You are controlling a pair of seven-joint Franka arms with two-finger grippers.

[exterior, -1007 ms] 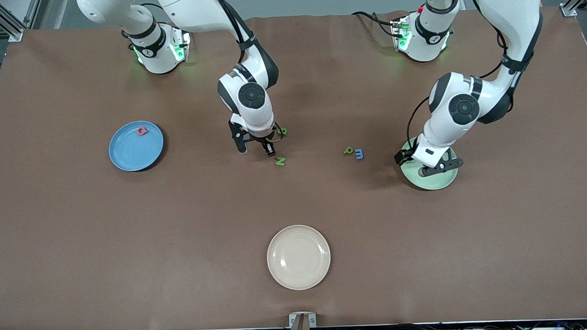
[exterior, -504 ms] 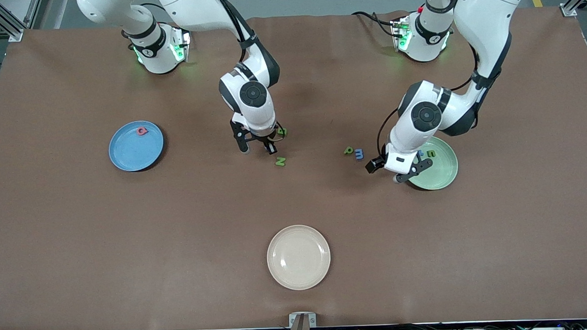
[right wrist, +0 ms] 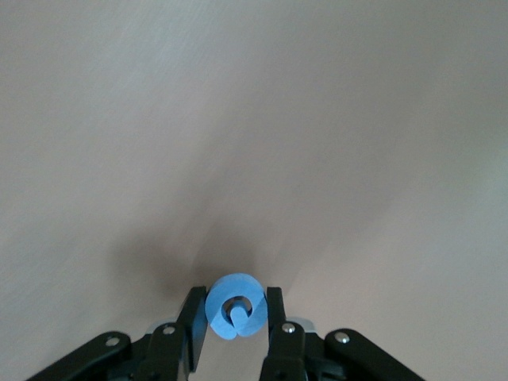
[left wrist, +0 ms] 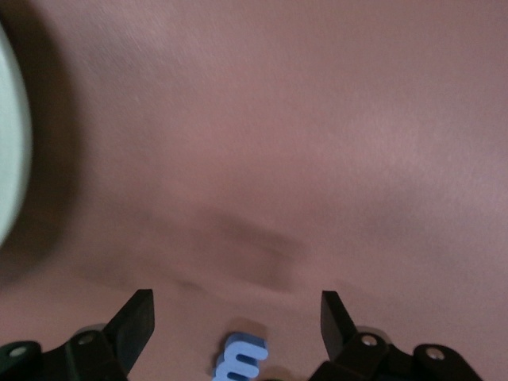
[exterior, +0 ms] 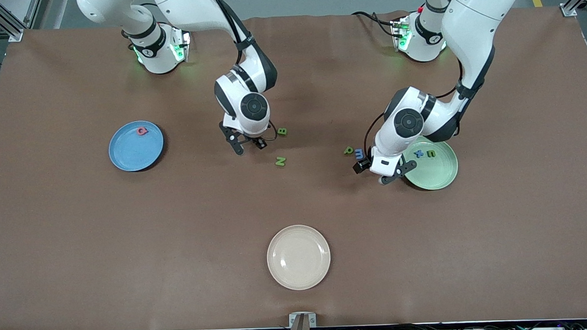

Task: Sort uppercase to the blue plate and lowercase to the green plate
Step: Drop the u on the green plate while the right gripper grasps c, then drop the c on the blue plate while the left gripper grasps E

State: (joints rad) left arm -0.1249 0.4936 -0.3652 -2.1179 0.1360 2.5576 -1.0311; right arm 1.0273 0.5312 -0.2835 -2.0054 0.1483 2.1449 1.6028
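1. The right gripper (exterior: 246, 146), on an arm bent down at the frame's centre, pinches the blue G (right wrist: 235, 306).
2. The left gripper (exterior: 375, 171) is spread wide over the blue m (exterior: 359, 153), beside the green plate (exterior: 443, 177).
3. The blue plate (exterior: 132, 156), at mid-left of the frame, holds the pink-red D (exterior: 142, 130).

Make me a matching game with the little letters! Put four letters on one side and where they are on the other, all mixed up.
Letters:
1. pink-red D
2. blue G
3. blue m
4. green u

Places:
A. on the green plate
B. pinched in the right tool
C. on the blue plate
D. on the table, between the open fingers of the left tool

Pairs: 1-C, 2-B, 3-D, 4-A
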